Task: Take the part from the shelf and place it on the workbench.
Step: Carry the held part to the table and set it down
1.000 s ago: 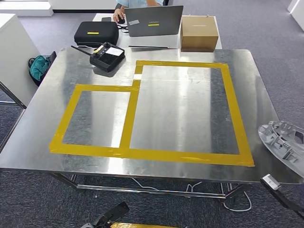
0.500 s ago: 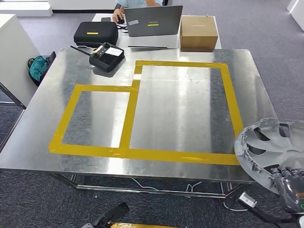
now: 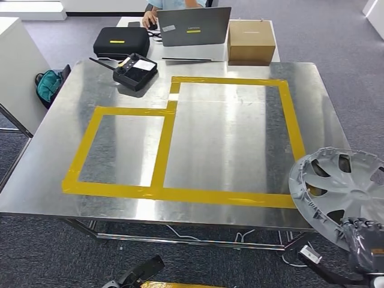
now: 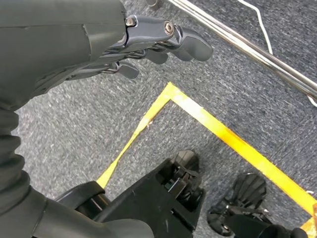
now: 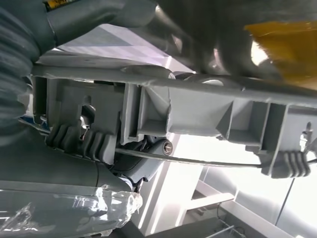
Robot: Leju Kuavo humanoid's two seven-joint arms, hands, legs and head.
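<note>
Grey spoked wheel cover (image 3: 342, 186), ribbed underneath, gripped by right hand (image 3: 366, 243).

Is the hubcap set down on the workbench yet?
Not yet. The hubcap is held by the right hand, tilted, overhanging the workbench's near right corner.

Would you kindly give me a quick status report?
Right hand holds hubcap over workbench corner. Left hand open, low. Drop zone unobstructed.

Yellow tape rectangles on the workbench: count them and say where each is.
2: a smaller rectangle on the left, a larger rectangle adjoining on the right, its near right corner hidden behind the wheel cover.
</note>
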